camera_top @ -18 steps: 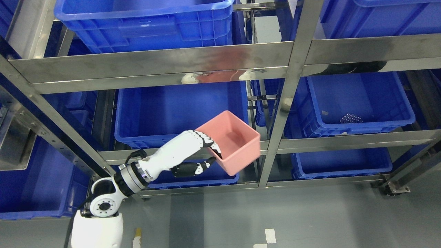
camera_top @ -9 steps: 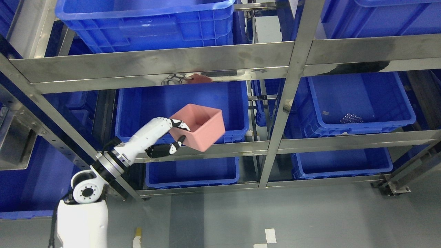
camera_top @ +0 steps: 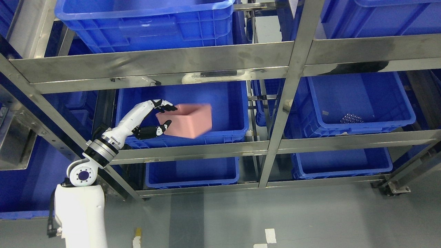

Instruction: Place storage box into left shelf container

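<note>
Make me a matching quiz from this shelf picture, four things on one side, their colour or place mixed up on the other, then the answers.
Things:
1. storage box
2. left robot hand
3. small metal balls
4. shelf frame

Descriptions:
A. inside the right blue crate
B. shiny steel
C. pink, blurred, over the left blue crate
D. white and black, at the box's left end

Pairs: 1-C, 2-D, 3-A, 4-B

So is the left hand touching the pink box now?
Touching. In the head view the left hand is letting go of the pink box at its left edge, fingers near the rim and thumb beside it, inside the blue bin.
</note>
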### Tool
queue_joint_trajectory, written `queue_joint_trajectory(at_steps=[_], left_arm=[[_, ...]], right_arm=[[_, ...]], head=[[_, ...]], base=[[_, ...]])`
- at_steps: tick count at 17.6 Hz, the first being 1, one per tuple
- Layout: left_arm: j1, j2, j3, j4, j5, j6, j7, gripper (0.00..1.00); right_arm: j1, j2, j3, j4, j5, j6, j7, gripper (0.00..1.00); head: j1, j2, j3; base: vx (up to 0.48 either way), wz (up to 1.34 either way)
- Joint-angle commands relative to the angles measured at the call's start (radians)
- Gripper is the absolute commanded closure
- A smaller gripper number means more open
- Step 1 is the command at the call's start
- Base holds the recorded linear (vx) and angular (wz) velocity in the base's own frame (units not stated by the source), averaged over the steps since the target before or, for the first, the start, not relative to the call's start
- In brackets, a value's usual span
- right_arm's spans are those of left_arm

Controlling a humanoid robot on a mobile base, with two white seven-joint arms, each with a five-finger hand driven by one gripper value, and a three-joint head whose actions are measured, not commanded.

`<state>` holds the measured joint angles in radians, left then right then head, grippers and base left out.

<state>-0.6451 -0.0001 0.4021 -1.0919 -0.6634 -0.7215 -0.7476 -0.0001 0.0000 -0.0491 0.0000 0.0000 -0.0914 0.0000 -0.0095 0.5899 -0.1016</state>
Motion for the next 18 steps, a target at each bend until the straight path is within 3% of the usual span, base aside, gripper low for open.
queue_joint_trajectory(at_steps=[1,4,9,12,16,18], left_arm=[[-0.031,0.018,0.047,0.179,-0.012,0.02,0.007,0.29],[-0.028,0.018,0.029,0.138,0.005,-0.004,0.005,0.14],[0.094,0.018,-0.262,0.021,0.171,-0.045,0.007,0.13],[0.192,0.018,-0.321,-0.09,0.206,-0.045,0.08,0.1],[0.355,0.018,-0.462,-0.264,0.343,-0.018,0.46,0.03],[0.41,0.018,-0.509,-0.331,0.384,0.061,0.681,0.03]], right_arm=[[0.008,-0.017,0.0,-0.017,-0.003,-0.001,0.0,0.0],[0.008,-0.017,0.0,-0.017,-0.003,-0.001,0.0,0.0],[0.008,-0.017,0.0,-0.017,-0.003,-0.001,0.0,0.0],[0.008,-0.017,0.0,-0.017,-0.003,-0.001,0.0,0.0],[0.008,-0.017,0.0,-0.017,-0.003,-0.001,0.0,0.0],[0.008,-0.017,0.0,-0.017,-0.003,-0.001,0.0,0.0]], head=[[0.0,0.0,0.0],[0.0,0.0,0.0],[0.0,0.0,0.0],[0.0,0.0,0.0],[0.0,0.0,0.0],[0.0,0.0,0.0]], base=[[0.0,0.0],[0.0,0.0],[0.0,0.0],[0.0,0.0],[0.0,0.0],[0.0,0.0]])
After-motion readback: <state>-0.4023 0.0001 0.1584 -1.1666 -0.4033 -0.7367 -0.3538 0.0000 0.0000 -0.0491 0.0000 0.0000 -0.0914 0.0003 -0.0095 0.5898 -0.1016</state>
